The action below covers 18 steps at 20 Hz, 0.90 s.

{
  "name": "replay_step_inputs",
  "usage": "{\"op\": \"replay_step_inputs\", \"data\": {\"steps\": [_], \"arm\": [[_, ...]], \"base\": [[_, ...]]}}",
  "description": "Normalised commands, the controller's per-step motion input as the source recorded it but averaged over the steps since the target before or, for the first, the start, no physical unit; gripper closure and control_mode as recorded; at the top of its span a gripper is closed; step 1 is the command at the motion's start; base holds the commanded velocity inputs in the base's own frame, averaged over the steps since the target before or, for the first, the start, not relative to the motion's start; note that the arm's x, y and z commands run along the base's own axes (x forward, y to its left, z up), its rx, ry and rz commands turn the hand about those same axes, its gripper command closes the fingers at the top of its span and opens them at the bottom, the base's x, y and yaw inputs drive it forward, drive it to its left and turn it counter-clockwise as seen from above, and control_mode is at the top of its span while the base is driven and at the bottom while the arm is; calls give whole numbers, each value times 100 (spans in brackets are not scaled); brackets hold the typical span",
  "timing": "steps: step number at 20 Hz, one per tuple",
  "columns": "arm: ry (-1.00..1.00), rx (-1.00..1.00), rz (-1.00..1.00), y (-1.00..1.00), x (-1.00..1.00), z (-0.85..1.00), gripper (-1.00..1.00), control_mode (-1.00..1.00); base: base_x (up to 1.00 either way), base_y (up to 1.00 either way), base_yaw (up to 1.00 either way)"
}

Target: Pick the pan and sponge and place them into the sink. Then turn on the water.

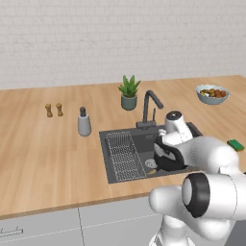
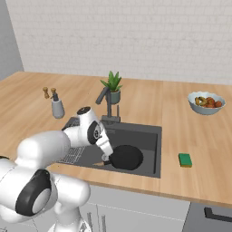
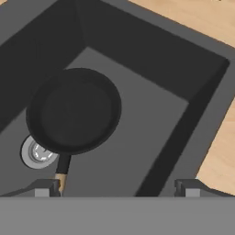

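Note:
The black pan (image 3: 73, 110) lies flat on the floor of the dark grey sink (image 3: 151, 119), its wooden handle pointing toward my gripper (image 3: 117, 188). The gripper is open, hovering just above the handle's end and holding nothing. From the right base view, the pan (image 2: 127, 157) rests in the sink's (image 2: 145, 131) right half, with the gripper (image 2: 106, 159) at its left edge. The green sponge (image 2: 185, 159) lies on the counter right of the sink, also seen as the sponge (image 1: 235, 144). The gooseneck faucet (image 1: 150, 103) stands behind the basin; no water runs.
A wire rack (image 1: 124, 154) fills the sink's left half, and the drain (image 3: 38, 153) sits beside the pan. A grey soap bottle (image 1: 84, 122), two small shakers (image 1: 54, 110), a potted plant (image 1: 129, 92) and a fruit bowl (image 1: 212, 93) stand on the wooden counter.

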Motion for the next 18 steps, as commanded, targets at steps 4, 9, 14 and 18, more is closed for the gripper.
{"op": "replay_step_inputs", "data": {"steps": [4, 9, 14, 18], "arm": [[0, 0, 21, -60, -44, 54, -100, -100], [0, 0, 24, -72, -40, 52, -100, -100], [0, 0, 26, -65, -5, 25, -100, -100], [0, 0, 29, -61, 6, 1, -100, -100]], "base": [[0, 0, 0], [0, 0, 0], [0, 0, 0], [0, 0, 0]]}}
